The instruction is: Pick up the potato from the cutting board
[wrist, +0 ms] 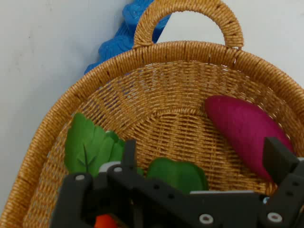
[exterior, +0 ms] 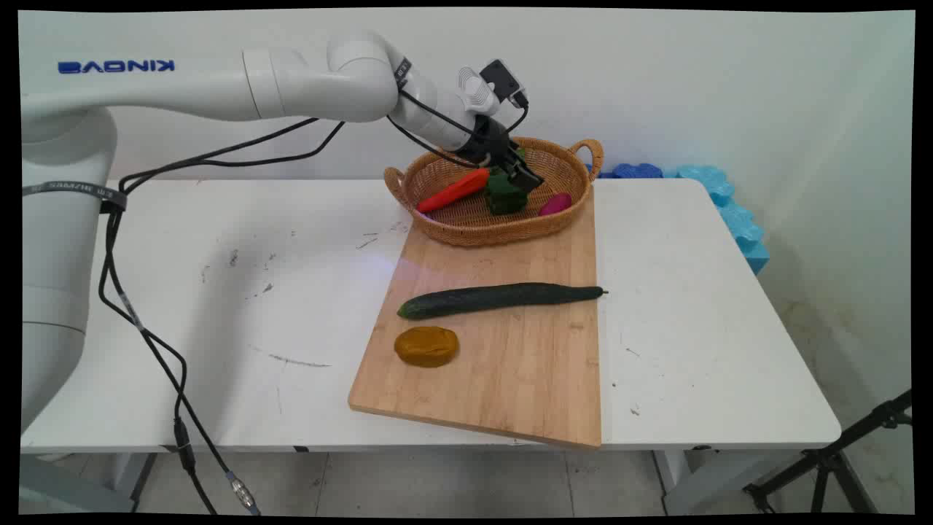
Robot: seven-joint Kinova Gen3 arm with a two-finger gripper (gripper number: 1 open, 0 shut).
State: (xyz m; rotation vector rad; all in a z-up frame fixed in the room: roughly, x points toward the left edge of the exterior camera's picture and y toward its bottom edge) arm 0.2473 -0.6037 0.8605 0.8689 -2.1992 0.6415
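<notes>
My black gripper (exterior: 522, 175) reaches down into a woven wicker basket (exterior: 503, 235) at the far end of a wooden cutting board (exterior: 510, 372). It stands open just above a dark green pepper-like vegetable (exterior: 504, 198). In the hand view the gripper (wrist: 203, 152) has its fingers wide apart, with the green vegetable (wrist: 178, 173) low between them and touching neither finger. A red-orange carrot (exterior: 455, 191) lies to the left in the basket and a magenta vegetable (exterior: 555, 203) to the right. The hand view also shows the magenta vegetable (wrist: 247, 129) and a light green leafy piece (wrist: 90, 145).
On the cutting board lie a long dark cucumber (exterior: 503, 299) and a flat yellow-brown piece (exterior: 426, 345). Blue foam blocks (exterior: 729, 204) sit past the table's far right corner. Black cables hang from the arm on the left. The basket has two loop handles (wrist: 190, 14).
</notes>
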